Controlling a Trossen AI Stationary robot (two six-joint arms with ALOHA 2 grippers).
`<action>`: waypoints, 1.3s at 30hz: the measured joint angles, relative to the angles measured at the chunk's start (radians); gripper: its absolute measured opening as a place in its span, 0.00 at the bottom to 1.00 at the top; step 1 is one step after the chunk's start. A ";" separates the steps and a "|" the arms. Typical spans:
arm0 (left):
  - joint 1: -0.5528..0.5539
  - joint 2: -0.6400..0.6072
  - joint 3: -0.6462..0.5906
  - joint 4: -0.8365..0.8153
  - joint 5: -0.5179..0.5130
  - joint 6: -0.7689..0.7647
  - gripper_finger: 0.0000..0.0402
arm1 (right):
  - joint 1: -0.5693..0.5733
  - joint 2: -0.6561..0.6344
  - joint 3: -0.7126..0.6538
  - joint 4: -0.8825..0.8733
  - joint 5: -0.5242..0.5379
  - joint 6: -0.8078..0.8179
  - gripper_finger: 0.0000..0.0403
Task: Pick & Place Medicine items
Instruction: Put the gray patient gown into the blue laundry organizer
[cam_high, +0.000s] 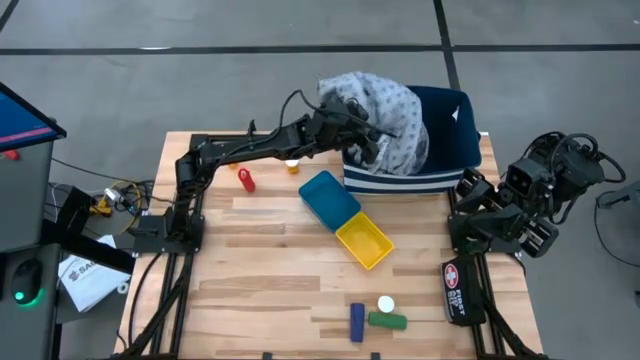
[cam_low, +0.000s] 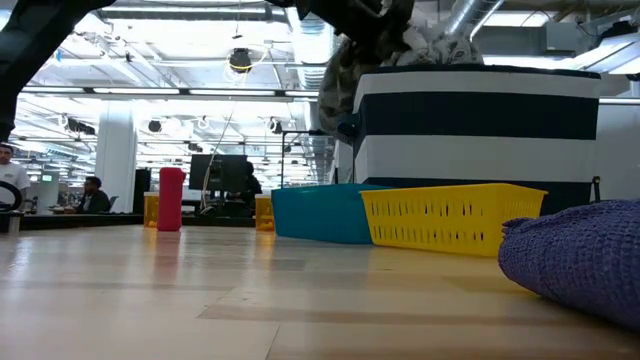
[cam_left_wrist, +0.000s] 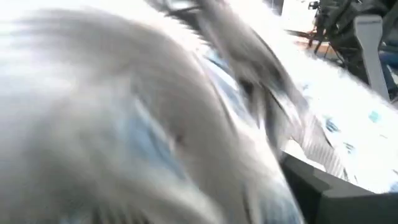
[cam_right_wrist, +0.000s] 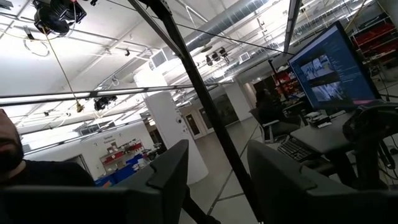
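Observation:
A grey-blue patterned cloth (cam_high: 390, 115) lies heaped over the left rim of a navy-and-white striped basket (cam_high: 455, 150) at the table's far side. My left gripper (cam_high: 366, 140) is against the cloth's left side; the cloth (cam_left_wrist: 155, 124) fills its wrist view as a blur. A red bottle (cam_high: 246, 180) and an orange bottle (cam_high: 292, 166) stand at the far left. A blue-violet woven roll, a white-capped bottle (cam_high: 386, 303) and a lying green bottle (cam_high: 388, 321) are near the front edge. My right gripper (cam_right_wrist: 217, 180) is raised at the table's right, open, with nothing between its fingers.
A blue tray (cam_high: 328, 198) and a yellow tray (cam_high: 363, 240) lie end to end, slanting across the table's middle. A red-and-black pouch (cam_high: 457, 290) lies at the right edge. The blue-violet woven roll (cam_low: 580, 255) is close to the low camera.

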 joint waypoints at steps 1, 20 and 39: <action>0.000 0.000 0.000 0.005 0.000 -0.009 0.54 | 0.000 0.000 0.000 0.000 0.000 0.000 0.40; 0.003 -0.141 0.002 0.061 -0.065 0.055 0.60 | 0.002 0.013 0.000 0.007 0.000 0.001 0.40; 0.348 -0.071 0.000 -0.067 0.154 -0.588 0.71 | 0.002 0.012 0.001 0.007 0.000 0.000 0.40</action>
